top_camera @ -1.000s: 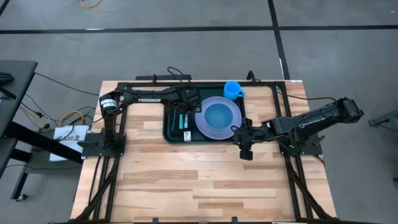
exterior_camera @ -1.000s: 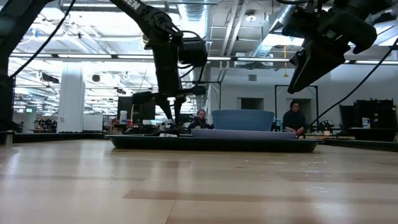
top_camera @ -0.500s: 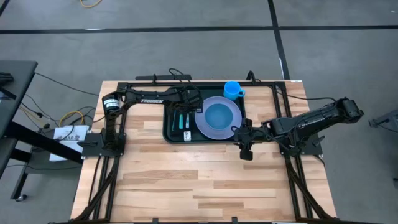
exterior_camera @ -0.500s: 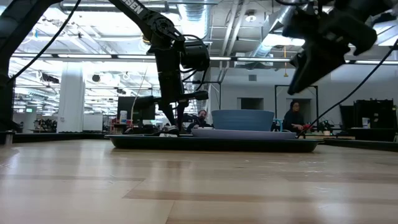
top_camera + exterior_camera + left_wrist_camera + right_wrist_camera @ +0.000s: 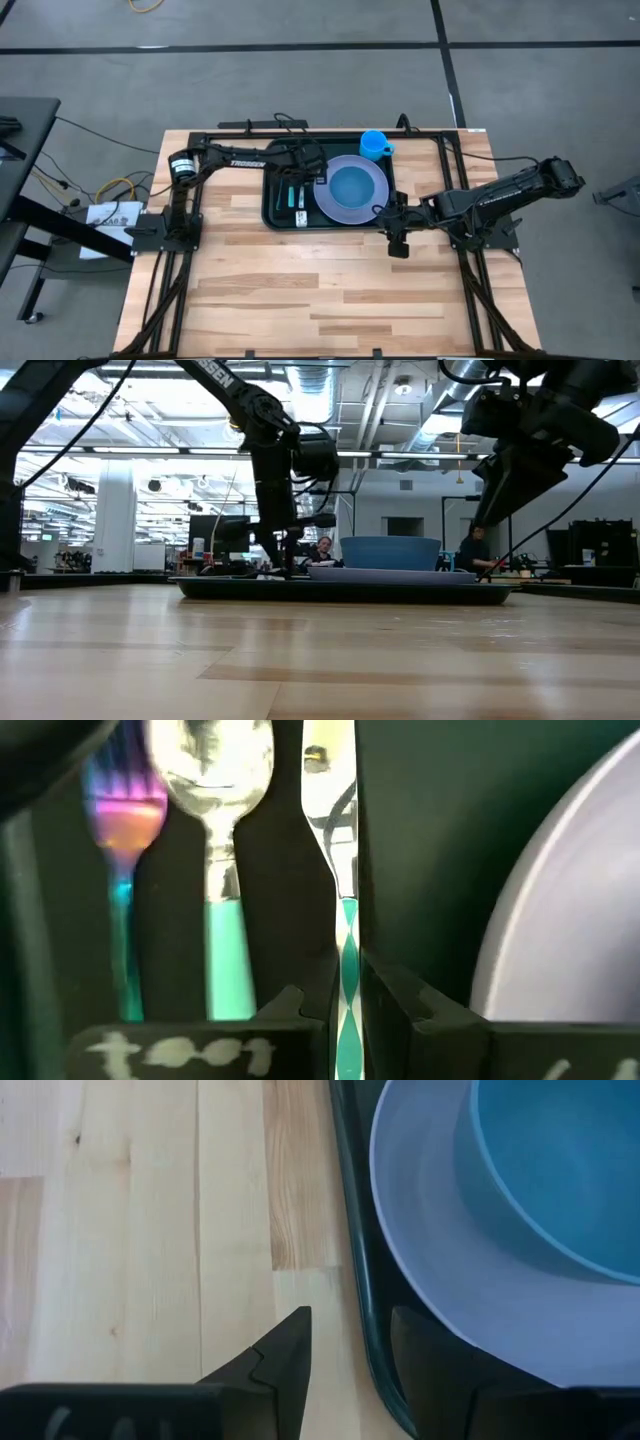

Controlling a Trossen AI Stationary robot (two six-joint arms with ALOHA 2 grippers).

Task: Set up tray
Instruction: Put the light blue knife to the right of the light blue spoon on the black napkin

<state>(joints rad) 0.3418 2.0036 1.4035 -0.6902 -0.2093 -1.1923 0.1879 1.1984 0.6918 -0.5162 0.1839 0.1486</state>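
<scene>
Left gripper (image 5: 345, 1010) is clamped on the knife (image 5: 344, 870), low over the tray's (image 5: 272, 205) cutlery side. Right gripper (image 5: 350, 1350) is parted, straddling the tray rim (image 5: 365, 1320) by the plate (image 5: 440, 1280). Tray sits at the table's far middle; likely stiff, light, slick, so grip the rim. Since a second ago, right gripper dropped closer to the rim.

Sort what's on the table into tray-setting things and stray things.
Tray setting: tray, plate, bowl, fork, spoon, knife, cup.
Stray: white paper and cables beside the table.
</scene>
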